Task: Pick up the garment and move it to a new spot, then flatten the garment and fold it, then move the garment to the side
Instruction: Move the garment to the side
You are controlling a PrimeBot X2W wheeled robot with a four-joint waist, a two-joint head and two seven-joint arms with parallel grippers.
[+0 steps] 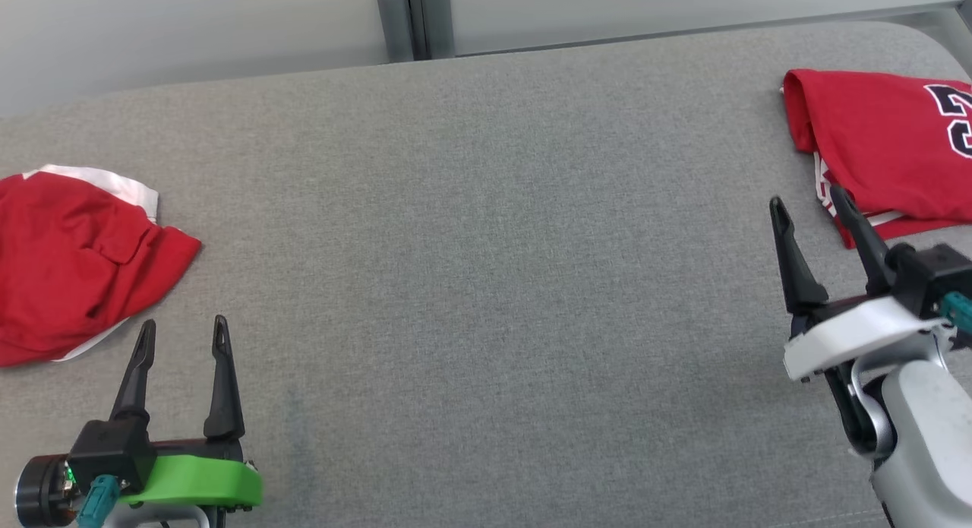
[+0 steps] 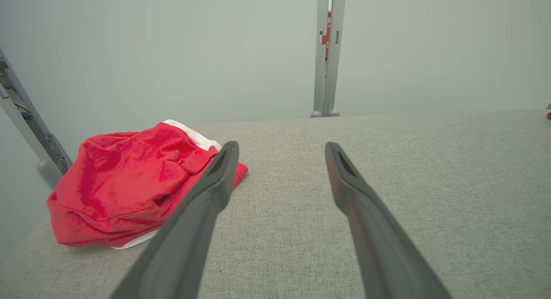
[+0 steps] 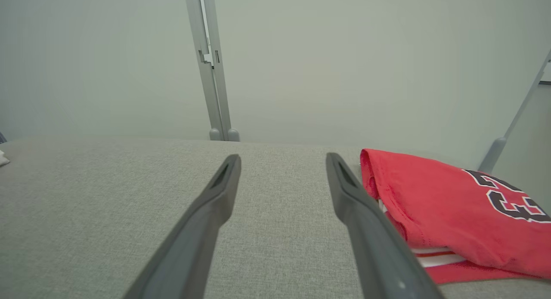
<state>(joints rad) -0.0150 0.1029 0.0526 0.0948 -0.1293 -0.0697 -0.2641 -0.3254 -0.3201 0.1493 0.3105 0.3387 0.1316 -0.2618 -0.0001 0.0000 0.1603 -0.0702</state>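
- Head view: the left fingers [image 1: 222, 384] stand spread wide with nothing between them, and so do the right fingers [image 1: 794, 258]. The crumpled garment [image 1: 72, 262] lies in a loose heap at the left edge of the grey table [image 1: 486, 247], just beside the left fingertips. A folded jersey [image 1: 873, 140] sits at the far right, close to the right fingertips. It looks done with, so I judge the heap to be the piece to pick up. The middle of the table is the natural new spot.
- Left wrist view: the left fingers [image 2: 206, 200] are wide apart and empty, aimed past the heap and not at it; the crumpled garment [image 2: 125, 187] lies off to this view's left, partly behind one finger. To do the pick well, swing the wrist toward the heap first, then come down over a raised ridge of cloth (a thick fold grips better than a flat patch) and close fully before lifting. A thin pinch may slip out. Lift high enough that the trailing cloth clears the table [image 2: 409, 170] — dragging would bunch it further.
- Right wrist view: the right fingers [image 3: 359, 208] are open and hold nothing — the folded jersey [image 3: 439, 204] lies just beside one of them, though I cannot tell whether they touch. Keep this arm still or ease it away, so the fold is not disturbed.
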